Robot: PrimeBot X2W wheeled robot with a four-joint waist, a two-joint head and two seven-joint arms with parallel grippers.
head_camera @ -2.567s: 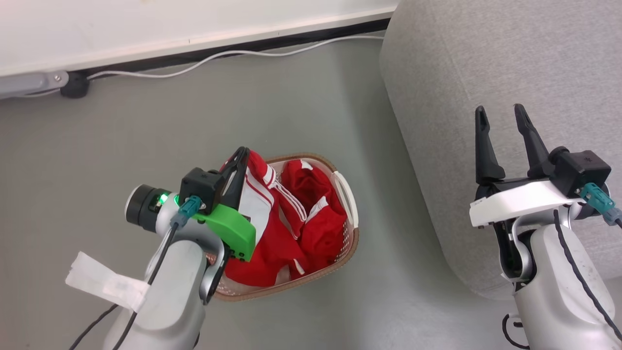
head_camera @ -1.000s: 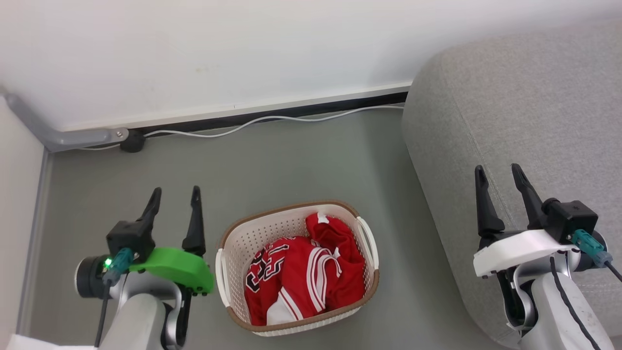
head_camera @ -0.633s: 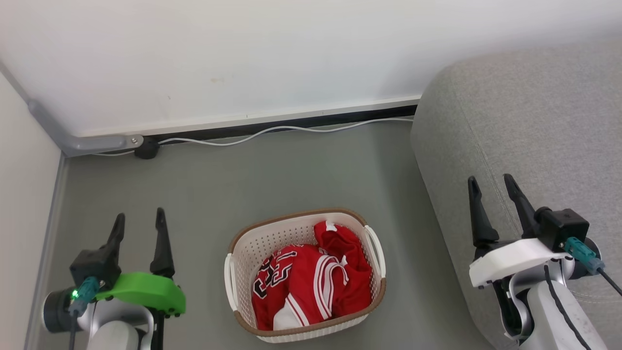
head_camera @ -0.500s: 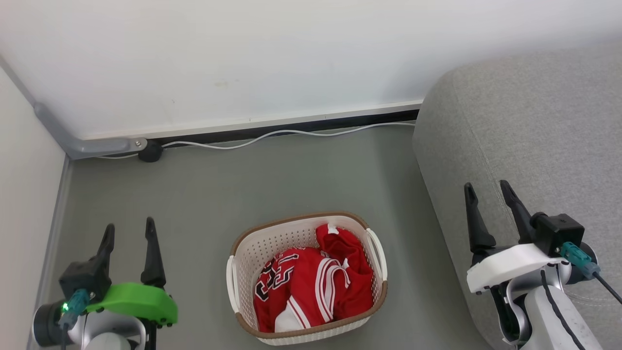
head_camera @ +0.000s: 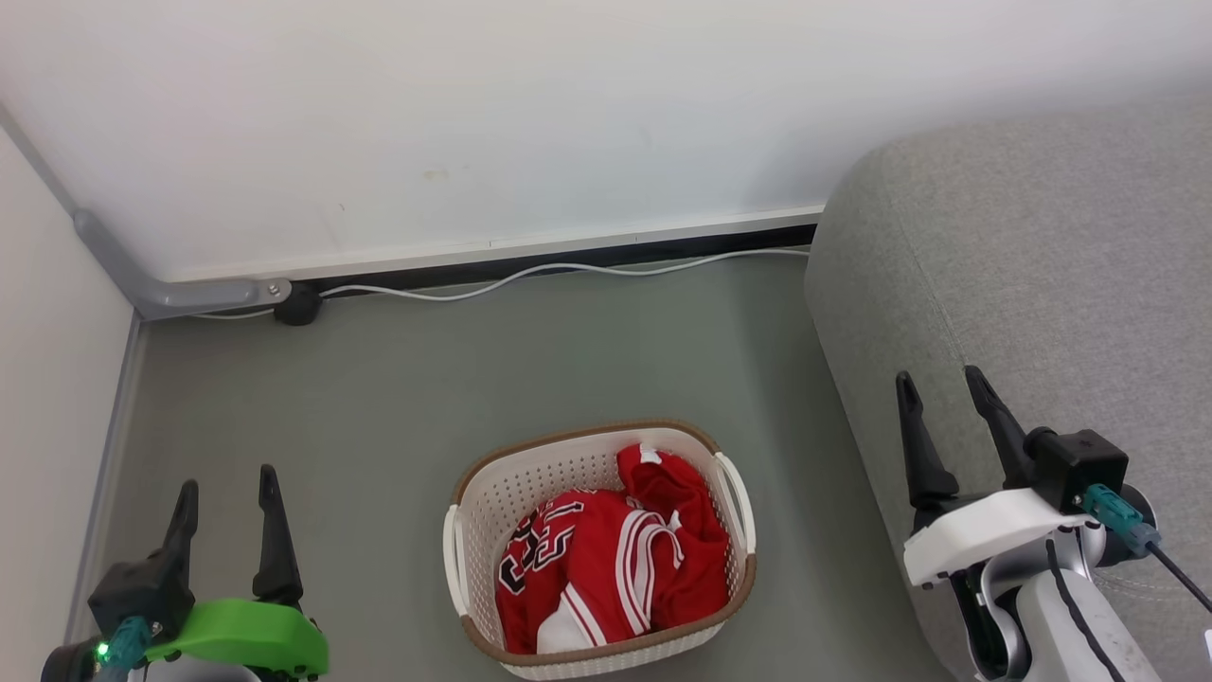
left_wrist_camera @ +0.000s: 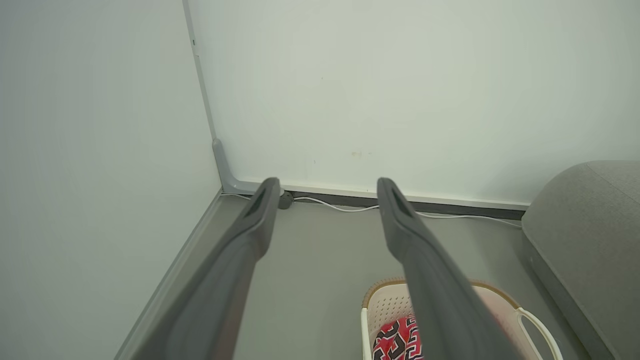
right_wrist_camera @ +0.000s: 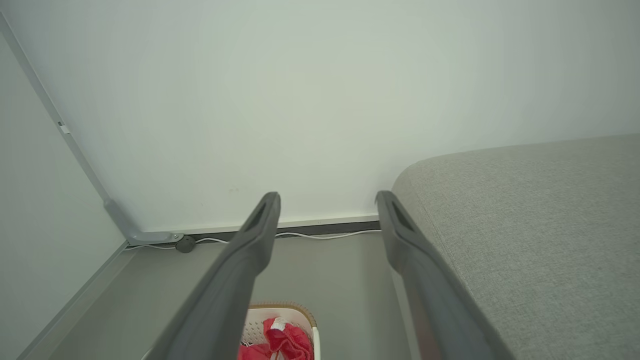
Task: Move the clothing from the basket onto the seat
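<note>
- Nearest you, the left gripper (head_camera: pixel 227 481) sits at the lower left, its two long dark fingers spread wide with nothing between them.
- The right gripper (head_camera: pixel 939 377), at the lower right, is just as wide and just as empty. It hangs in front of the rounded near edge of the large light-grey fabric-upholstered sofa (head_camera: pixel 1032 284).
- Between the two arms, on the grey floor (head_camera: pixel 398 407), stands the cream perforated plastic laundry basket (head_camera: pixel 579 436), with a brown rim and white handles on its left and right sides. It touches neither gripper.
- The red soft-fabric basketball kit (head_camera: pixel 615 568) lies wholly inside the basket, heaped in the near and right part. The far-left part of the basket floor is bare.
- Your reach turns on this: the kit lies inward of and below both sets of jaws, to the right of the left pair and to the left of the right pair. I judge neither arm clearly nearer, though the right one is already beside the sofa.
- The heap's long axis runs from near left to far right. The jersey numerals (head_camera: pixel 532 547) face up at the near-left end, white stripes cross the middle, and a plainer red bunch, probably the shorts, fills the far-right corner.
- Farther off, a strip of floor separates the basket from the sofa. A white cable (head_camera: pixel 568 269) trails along the dark skirting under the white wall (head_camera: pixel 473 114).
</note>
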